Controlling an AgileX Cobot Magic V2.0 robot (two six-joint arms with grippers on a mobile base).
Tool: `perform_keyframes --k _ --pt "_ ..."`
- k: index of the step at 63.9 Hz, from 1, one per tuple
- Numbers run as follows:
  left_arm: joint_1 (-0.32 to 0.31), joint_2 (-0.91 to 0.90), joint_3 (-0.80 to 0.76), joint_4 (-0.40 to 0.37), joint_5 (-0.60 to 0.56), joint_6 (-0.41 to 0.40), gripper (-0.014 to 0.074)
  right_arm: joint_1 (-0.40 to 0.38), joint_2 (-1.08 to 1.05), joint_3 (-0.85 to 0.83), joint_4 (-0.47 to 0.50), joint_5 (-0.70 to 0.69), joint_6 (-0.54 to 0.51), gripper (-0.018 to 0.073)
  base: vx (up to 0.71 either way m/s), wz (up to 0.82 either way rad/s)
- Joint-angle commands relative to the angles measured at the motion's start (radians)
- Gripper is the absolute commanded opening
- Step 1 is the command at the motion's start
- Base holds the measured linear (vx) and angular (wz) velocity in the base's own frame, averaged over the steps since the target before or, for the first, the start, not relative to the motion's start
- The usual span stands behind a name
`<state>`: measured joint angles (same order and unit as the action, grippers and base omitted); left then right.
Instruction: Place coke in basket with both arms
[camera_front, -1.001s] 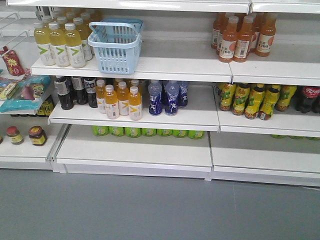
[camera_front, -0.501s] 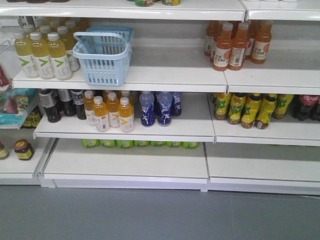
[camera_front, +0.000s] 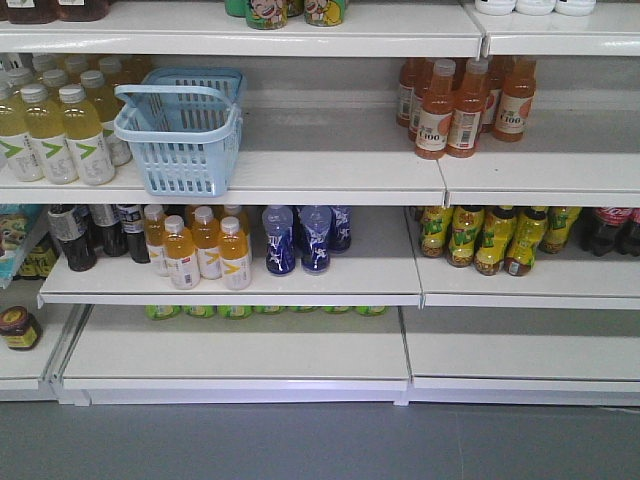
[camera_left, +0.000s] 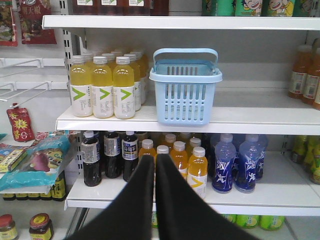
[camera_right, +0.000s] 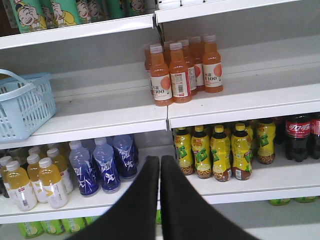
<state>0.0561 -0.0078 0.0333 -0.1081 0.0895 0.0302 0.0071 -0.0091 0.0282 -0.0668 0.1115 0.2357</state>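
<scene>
The coke (camera_right: 298, 136) stands at the far right of the middle shelf, dark bottles with red labels, also seen at the right edge of the front view as the coke (camera_front: 612, 228). The pale blue basket (camera_front: 180, 135) sits on the upper shelf at the left, handles raised, and shows as the basket (camera_left: 185, 90) and the basket (camera_right: 22, 107). My left gripper (camera_left: 154, 157) is shut and empty, hanging in front of the orange juice bottles below the basket. My right gripper (camera_right: 160, 159) is shut and empty too, well left of the coke. Neither gripper appears in the front view.
Pale yellow drinks (camera_front: 60, 135) stand left of the basket, orange-brown bottles (camera_front: 460, 105) on the upper right shelf. Orange juice (camera_front: 200, 250), blue bottles (camera_front: 300, 238) and yellow-green bottles (camera_right: 220, 150) fill the middle shelf. Dark bottles with black-and-white labels (camera_left: 107, 155) stand at its left.
In the front view the shelves have slid down and to the left, and the top shelf's cans have come into sight. No gripper touches anything.
</scene>
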Motion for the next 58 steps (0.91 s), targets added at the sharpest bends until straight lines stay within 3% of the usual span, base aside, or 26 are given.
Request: perform_keyframes --k 1,58 --pt "-0.004 -0.019 0.007 -0.010 -0.075 -0.010 -0.0006 -0.004 -0.018 0.015 -0.005 -0.077 -0.002 -0.0005 0.14 -0.05" --pt "-0.004 -0.019 0.007 -0.010 -0.075 -0.010 -0.0006 -0.004 -0.018 0.015 -0.005 -0.077 -0.002 -0.0005 0.11 -0.03"
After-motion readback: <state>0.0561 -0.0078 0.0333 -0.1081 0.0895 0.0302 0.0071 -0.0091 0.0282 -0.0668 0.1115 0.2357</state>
